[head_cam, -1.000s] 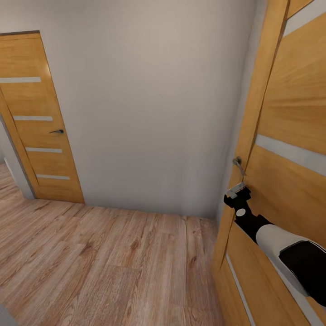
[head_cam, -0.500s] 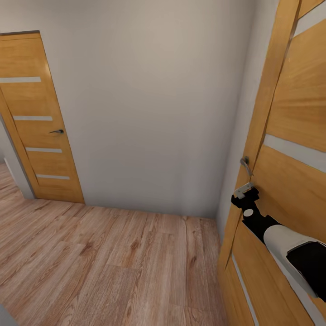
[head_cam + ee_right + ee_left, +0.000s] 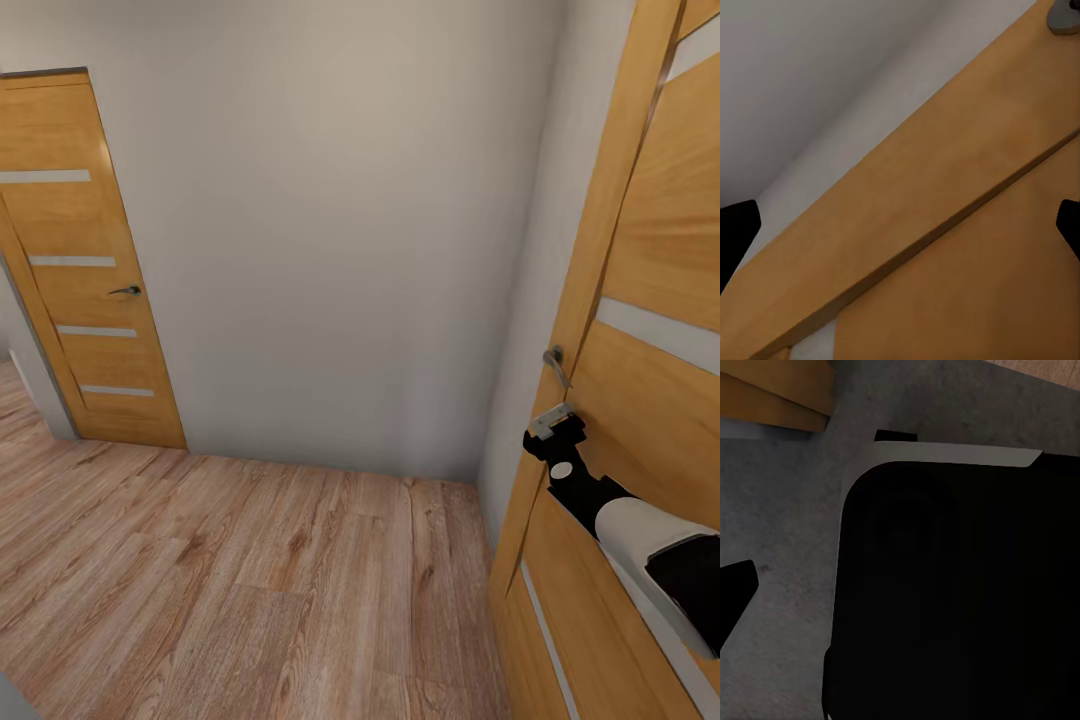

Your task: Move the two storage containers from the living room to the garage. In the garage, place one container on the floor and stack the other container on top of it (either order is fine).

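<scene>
The two storage containers are out of view. I face a corridor corner with a light wood-plank floor (image 3: 250, 570) and a pale wall (image 3: 340, 240). My right gripper (image 3: 551, 421) rests against the wooden door (image 3: 650, 400) on the right, just below its metal handle (image 3: 555, 364). In the right wrist view its dark fingertips (image 3: 735, 229) stand wide apart at the picture's edges, with the door panel (image 3: 945, 247) close in front and nothing between them. The left wrist view has one dark fingertip (image 3: 733, 592) at the edge, over a mottled grey surface (image 3: 787, 495).
A second wooden door (image 3: 85, 280) with a dark handle stands shut at the left. The wall meets the right door frame in a tight corner (image 3: 490, 460). A black rounded body with a pale rim (image 3: 952, 585) fills much of the left wrist view.
The right-hand door has swung further away to the right. My right gripper has followed it rightward, staying just under the handle. The left door and wall have not shifted.
</scene>
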Tool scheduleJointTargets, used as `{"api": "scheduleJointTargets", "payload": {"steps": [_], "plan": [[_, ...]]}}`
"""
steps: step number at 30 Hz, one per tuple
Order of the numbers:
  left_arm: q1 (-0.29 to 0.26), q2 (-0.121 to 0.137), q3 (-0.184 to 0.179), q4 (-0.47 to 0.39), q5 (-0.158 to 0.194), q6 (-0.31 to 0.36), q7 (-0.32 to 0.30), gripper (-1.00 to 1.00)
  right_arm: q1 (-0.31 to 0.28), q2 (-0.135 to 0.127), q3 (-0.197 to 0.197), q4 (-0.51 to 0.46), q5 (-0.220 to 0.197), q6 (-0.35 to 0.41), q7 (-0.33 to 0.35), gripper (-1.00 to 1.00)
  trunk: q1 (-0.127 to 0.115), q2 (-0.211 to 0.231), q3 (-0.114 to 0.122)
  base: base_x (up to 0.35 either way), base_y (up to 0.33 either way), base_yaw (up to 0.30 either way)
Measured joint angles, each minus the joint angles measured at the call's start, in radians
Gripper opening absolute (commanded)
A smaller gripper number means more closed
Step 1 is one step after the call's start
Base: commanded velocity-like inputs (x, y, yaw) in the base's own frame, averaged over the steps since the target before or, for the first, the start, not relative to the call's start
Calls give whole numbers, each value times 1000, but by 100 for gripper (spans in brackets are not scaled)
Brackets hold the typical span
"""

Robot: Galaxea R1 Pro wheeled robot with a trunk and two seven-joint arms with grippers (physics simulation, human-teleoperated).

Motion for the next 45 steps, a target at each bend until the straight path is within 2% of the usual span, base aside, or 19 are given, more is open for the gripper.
{"api": "scheduleJointTargets", "payload": {"steps": [20,21,23,26,28,30,32,34,39,43,45], "plan": [[0,0,0,0,0,0,0,100,0,0,-5,-8,-5,11,1,100,0,0,0,0,0,0],[0,0,0,0,0,0,0,100,0,33,-33,-7,-10,12,-2,100,0,0,0,0,0,0],[0,0,0,0,0,0,0,100,0,87,-35,-6,-13,13,-2,100,0,0,0,0,0,0],[0,0,0,0,0,0,0,100,0,139,-37,-1,-23,13,1,100,0,0,0,0,0,0],[0,0,0,0,0,0,0,100,0,193,-34,9,-47,15,27,100,0,0,0,0,0,0],[0,0,0,0,0,0,0,100,0,213,-38,20,-61,19,47,100,0,0,0,0,0,0],[0,0,0,0,0,0,0,100,0,235,-41,66,-101,27,106,100,0,0,0,0,0,0],[0,0,0,0,0,0,0,100,0,240,-44,99,-139,30,155,100,0,0,0,0,0,0],[0,0,0,0,0,0,0,100,6,234,-47,116,-190,66,227,100,0,0,0,0,0,0],[0,0,0,0,0,0,0,100,57,228,-50,120,-220,103,270,100,0,0,0,0,0,0],[0,0,0,-1,0,0,0,100,126,210,-51,121,-236,119,299,100,0,0,0,0,0,0]]}}
